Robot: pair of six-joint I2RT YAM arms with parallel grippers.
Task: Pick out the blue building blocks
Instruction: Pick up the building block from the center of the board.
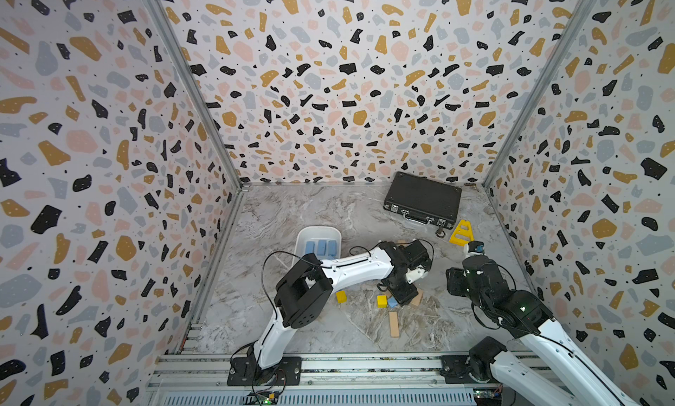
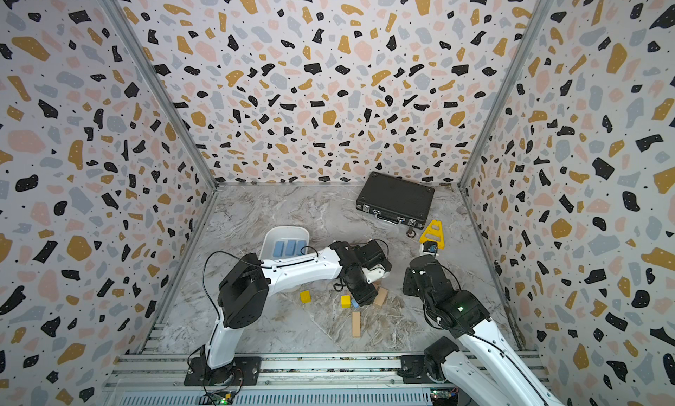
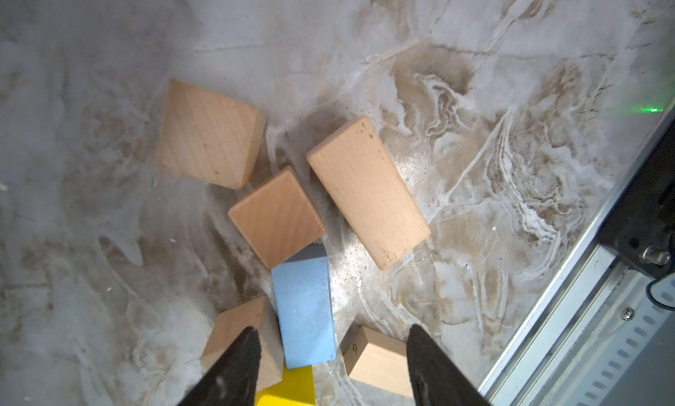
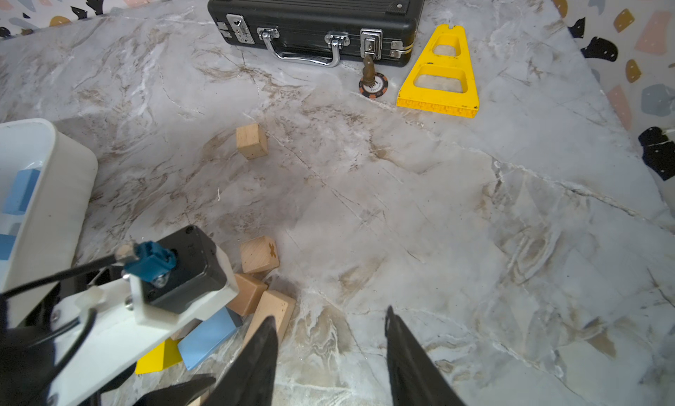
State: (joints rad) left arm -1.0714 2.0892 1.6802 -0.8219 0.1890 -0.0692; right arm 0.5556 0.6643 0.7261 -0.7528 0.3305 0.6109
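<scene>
Marble-look tabletop, terrazzo-print walls on three sides. My left claw is down in the block pile mid-table, jaws standing well apart, nothing clamped. One blue block lies flat between my fingers, off-centre in the gap. Both top views show that blue block poking out from under my left wrist, just beside a yellow cube. Tan wood blocks crowd round it: one touches its far end, and a wood cube sits by my left fingertip, the end of a long wood block by the right one.

Three more blue blocks lie side by side in the white bin, left of centre, partly behind my left arm. The right wrist view catches the bin wall and a bit of blue inside.

My right claw hangs over bare marble right of the pile, jaws parted to a middling gap, empty.

Second yellow cube sits apart, left of the pile. Long wood block lies nearer the front rail. Black case, lid shut, is at the back right, with the yellow triangle piece just beside it
</scene>
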